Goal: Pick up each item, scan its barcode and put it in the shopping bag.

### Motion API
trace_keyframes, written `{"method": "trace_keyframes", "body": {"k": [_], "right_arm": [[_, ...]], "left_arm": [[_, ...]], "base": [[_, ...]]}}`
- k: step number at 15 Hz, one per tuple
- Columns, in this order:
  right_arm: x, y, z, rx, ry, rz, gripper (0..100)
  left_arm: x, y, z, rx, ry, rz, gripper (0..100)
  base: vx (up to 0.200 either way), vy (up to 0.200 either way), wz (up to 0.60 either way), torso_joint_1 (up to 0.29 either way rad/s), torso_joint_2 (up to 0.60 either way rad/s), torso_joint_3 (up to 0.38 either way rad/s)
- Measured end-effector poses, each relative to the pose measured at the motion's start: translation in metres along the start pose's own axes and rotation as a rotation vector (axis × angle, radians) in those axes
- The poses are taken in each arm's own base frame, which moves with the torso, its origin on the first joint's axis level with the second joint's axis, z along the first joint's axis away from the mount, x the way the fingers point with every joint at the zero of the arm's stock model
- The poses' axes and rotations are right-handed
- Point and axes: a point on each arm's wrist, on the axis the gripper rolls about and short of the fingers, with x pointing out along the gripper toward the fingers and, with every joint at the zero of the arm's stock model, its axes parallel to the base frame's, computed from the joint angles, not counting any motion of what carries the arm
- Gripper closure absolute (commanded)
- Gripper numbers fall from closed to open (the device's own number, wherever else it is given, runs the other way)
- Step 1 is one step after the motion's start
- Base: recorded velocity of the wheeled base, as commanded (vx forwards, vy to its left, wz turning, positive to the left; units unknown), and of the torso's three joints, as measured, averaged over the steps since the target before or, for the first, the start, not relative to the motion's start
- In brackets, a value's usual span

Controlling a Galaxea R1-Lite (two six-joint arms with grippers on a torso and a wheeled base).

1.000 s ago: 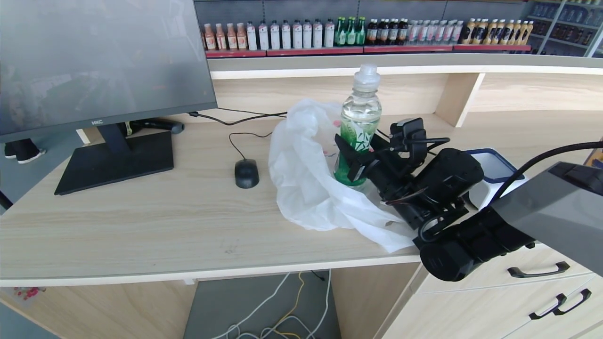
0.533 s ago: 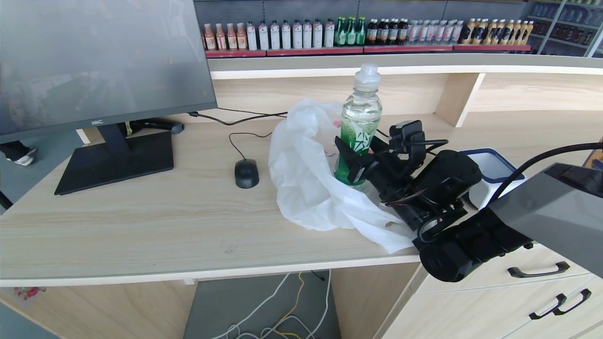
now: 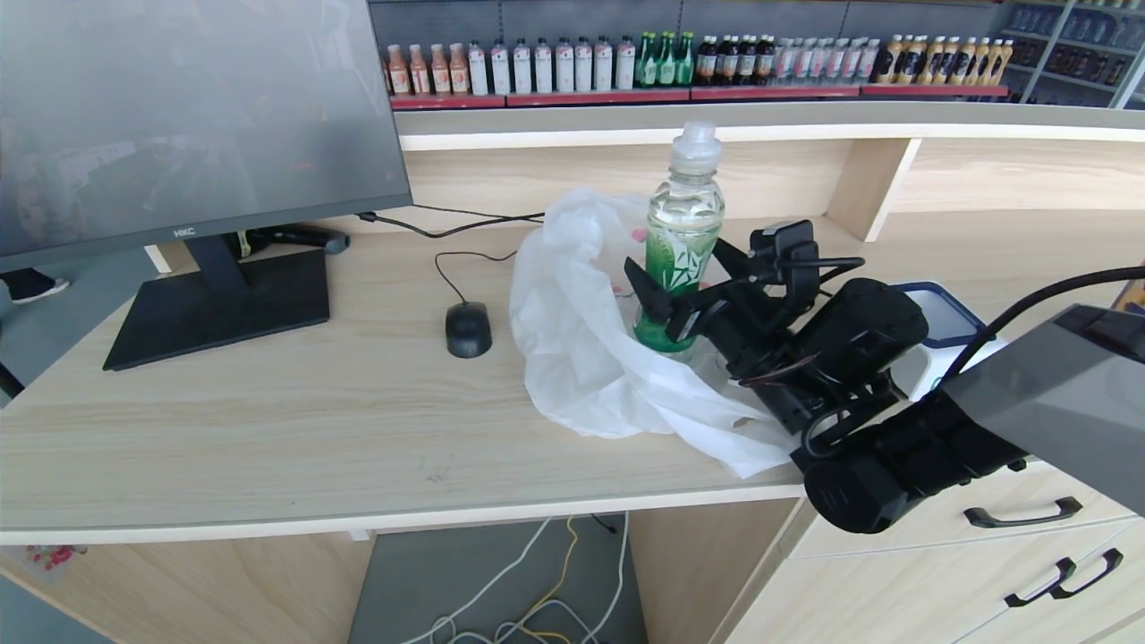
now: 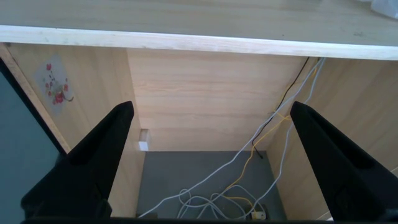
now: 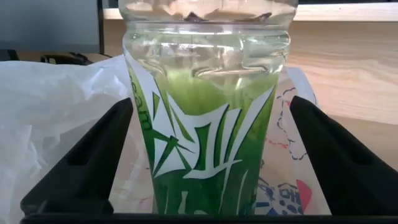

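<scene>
The green drink bottle [image 3: 684, 233] stands up straight inside the white shopping bag [image 3: 581, 349] on the counter [image 3: 268, 429]. The right pincer [image 3: 677, 273] is wide. It has one finger on each side of the bottle's low green part, with a little gap on both sides. The bag's crumpled side rises between the bottle and the black mouse [image 3: 468, 329]. A big monitor [image 3: 179, 116] stands further left. A white box with a blue rim [image 3: 944, 309] is partly hidden by the right arm. The left pincer [image 4: 211, 106] is wide too, in front of the counter's edge, above loose wires [image 4: 230, 180].
</scene>
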Motion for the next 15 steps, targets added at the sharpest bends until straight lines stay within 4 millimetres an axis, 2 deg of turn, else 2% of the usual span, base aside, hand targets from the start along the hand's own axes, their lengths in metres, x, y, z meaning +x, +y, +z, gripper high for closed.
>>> {"method": "trace_keyframes", "body": {"k": [15], "right_arm": [[-0.032,-0.004,0.061,-0.002,-0.054,-0.004,0]], "left_arm": [[0.000,0.000,0.000,0.000,0.000,0.000,0]], "base": [[0.000,0.000,0.00,0.000,0.00,0.000]]}}
